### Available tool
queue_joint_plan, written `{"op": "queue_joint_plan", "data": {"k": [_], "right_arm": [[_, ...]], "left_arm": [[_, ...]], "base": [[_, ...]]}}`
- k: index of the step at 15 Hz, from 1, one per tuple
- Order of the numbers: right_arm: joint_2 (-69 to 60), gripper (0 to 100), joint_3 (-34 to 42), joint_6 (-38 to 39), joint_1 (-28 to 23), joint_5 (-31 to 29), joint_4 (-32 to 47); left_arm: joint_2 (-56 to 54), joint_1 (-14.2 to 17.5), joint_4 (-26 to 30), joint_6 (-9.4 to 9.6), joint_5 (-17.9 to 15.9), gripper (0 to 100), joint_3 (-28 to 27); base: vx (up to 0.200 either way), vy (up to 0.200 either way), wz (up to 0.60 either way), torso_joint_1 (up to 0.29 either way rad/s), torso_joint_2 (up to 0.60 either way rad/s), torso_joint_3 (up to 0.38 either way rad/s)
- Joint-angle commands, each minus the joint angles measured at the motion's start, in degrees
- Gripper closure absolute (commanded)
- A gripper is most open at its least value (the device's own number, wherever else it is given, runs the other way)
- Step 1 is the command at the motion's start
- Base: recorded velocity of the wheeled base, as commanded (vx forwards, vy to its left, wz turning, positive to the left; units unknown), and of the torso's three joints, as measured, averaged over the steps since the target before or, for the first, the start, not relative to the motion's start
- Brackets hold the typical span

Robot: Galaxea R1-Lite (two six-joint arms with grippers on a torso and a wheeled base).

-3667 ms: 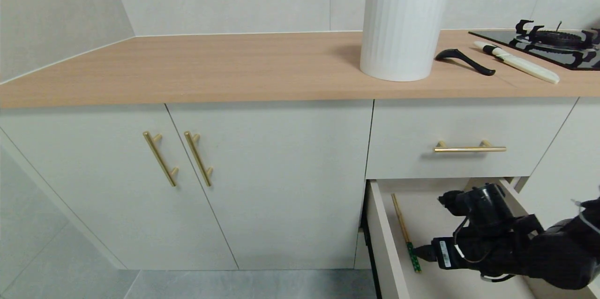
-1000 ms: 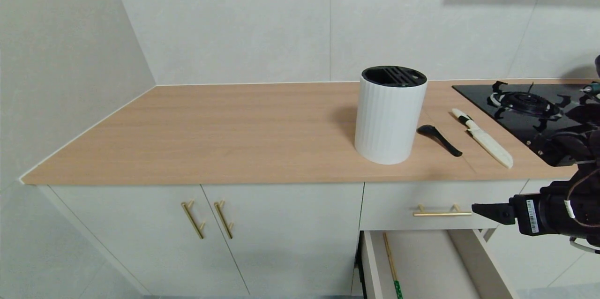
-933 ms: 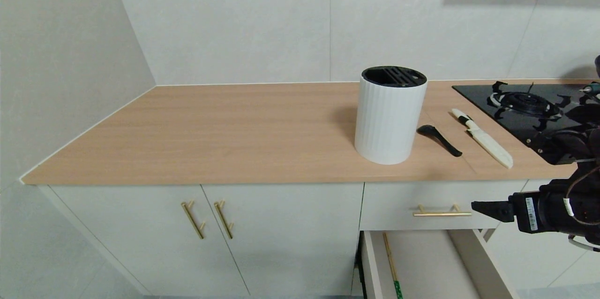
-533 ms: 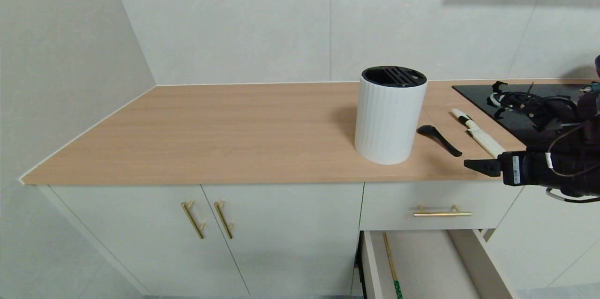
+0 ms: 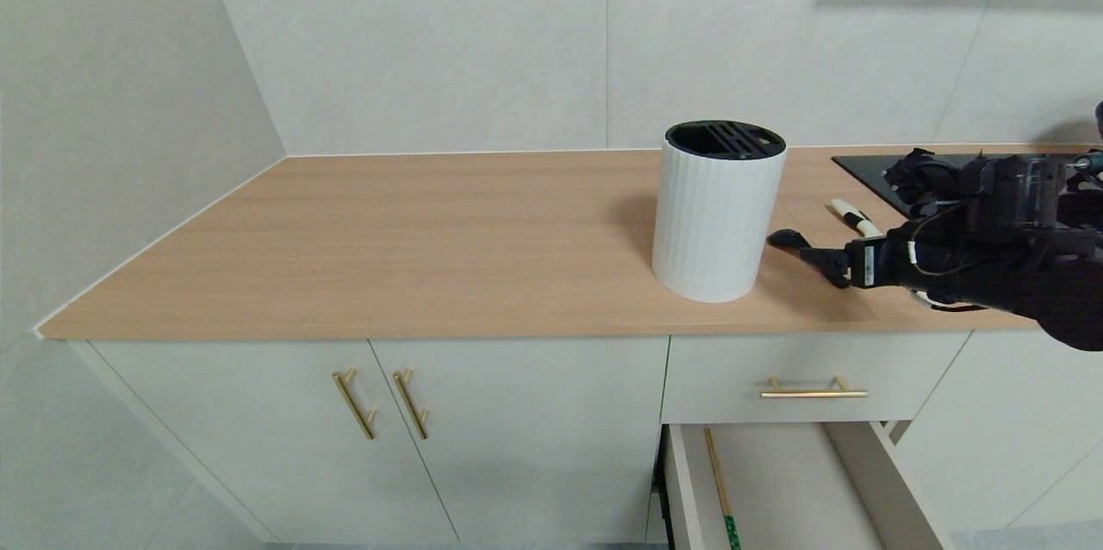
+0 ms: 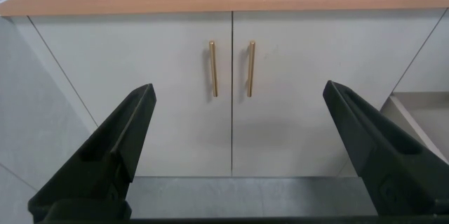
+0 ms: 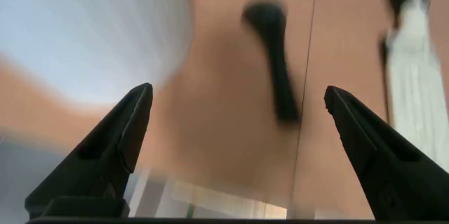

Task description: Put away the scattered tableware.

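A black spoon lies on the wooden countertop just right of the white ribbed holder with a black slotted top. A white knife with a black band lies further right, mostly hidden behind my right arm. My right gripper hovers low over the counter at the spoon's handle end. In the right wrist view my right gripper is open and empty, with the spoon ahead between its fingers, the holder and the knife to either side. My left gripper is open, facing the cabinet doors.
A black gas stove sits at the counter's right end. Below the counter a drawer stands pulled out with chopsticks lying in it; a shut drawer with a gold handle is above it.
My right arm rose from beside the drawer front to over the countertop and moved left to the spoon, now covering most of the knife. The head view rose after the earliest frame.
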Motion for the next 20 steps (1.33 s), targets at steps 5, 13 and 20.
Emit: {"op": "queue_joint_plan", "data": {"k": [5, 13, 20], "right_arm": [[8.29, 0, -5.94, 2.88, -2.27, 1.14, -0.36], [14.97, 0, -10.33, -0.99, -4.03, -0.53, -0.98], [15.67, 100, -10.60, -1.07, -3.94, -0.88, -0.89]], "left_arm": [[0.02, 0.02, -0.01, -0.01, 0.01, 0, 0.00], [0.02, 0.02, -0.01, -0.01, 0.01, 0, 0.00], [0.02, 0.02, -0.01, -0.01, 0.01, 0, 0.00]], "base": [[0.000, 0.000, 0.00, 0.000, 0.00, 0.000], [0.000, 0.000, 0.00, 0.000, 0.00, 0.000], [0.000, 0.000, 0.00, 0.000, 0.00, 0.000]]}}
